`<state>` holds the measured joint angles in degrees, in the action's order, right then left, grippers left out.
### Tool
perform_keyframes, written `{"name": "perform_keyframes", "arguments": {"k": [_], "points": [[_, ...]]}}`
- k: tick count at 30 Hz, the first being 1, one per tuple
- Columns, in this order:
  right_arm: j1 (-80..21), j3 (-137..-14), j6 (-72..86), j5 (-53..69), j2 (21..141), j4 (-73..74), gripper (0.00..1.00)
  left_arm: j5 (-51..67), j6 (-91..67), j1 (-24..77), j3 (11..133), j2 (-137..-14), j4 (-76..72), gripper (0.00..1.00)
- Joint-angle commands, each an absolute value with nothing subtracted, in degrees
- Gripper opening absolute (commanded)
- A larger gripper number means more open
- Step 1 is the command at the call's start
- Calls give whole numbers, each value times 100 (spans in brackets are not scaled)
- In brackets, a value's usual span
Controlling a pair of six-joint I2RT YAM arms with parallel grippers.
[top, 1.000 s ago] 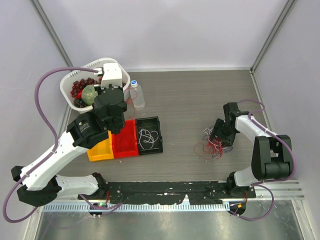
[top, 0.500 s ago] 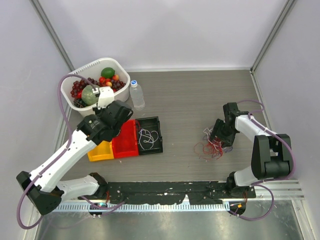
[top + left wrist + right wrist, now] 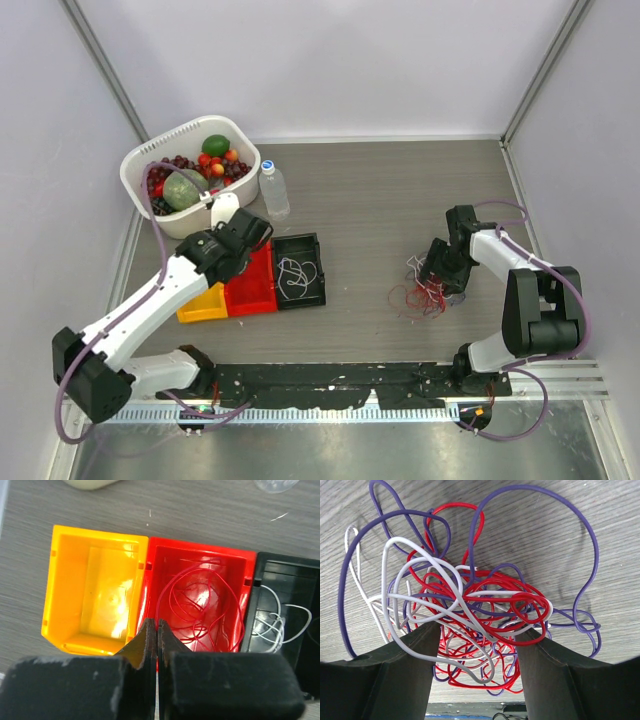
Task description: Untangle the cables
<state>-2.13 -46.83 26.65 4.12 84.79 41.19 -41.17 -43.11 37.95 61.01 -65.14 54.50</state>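
The right gripper (image 3: 477, 635) stood wide open astride the cables (image 3: 470, 600), a roundish tangle. The left gripper (image 3: 157, 630) was closed on a red cable above a red bin (image 3: 200, 550).

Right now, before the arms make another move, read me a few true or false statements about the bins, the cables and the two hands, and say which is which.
1. A red cable lies in the red bin. True.
2. A white cable lies in the yellow bin. False: the white cable is in the black bin, and no cable shows in the yellow one.
3. The left hand is wide open. False: its fingers are shut together above the bins.
4. The right hand stands open over the tangle of cables. True.
5. The water bottle lies in the basket. False: it stands upright on the table beside the basket.
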Motion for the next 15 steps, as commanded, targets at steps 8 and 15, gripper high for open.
{"name": "perform_keyframes", "arguments": {"k": [8, 15], "points": [[-193, -4685, 2593, 457, 8499, 4017, 66, -2717, -4403, 2874, 5291, -7408, 4210, 0], [-193, -4693, 2584, 466, 8464, 4017, 65, -2470, -4596, 2865, 5308, -7717, 4306, 0]]}}
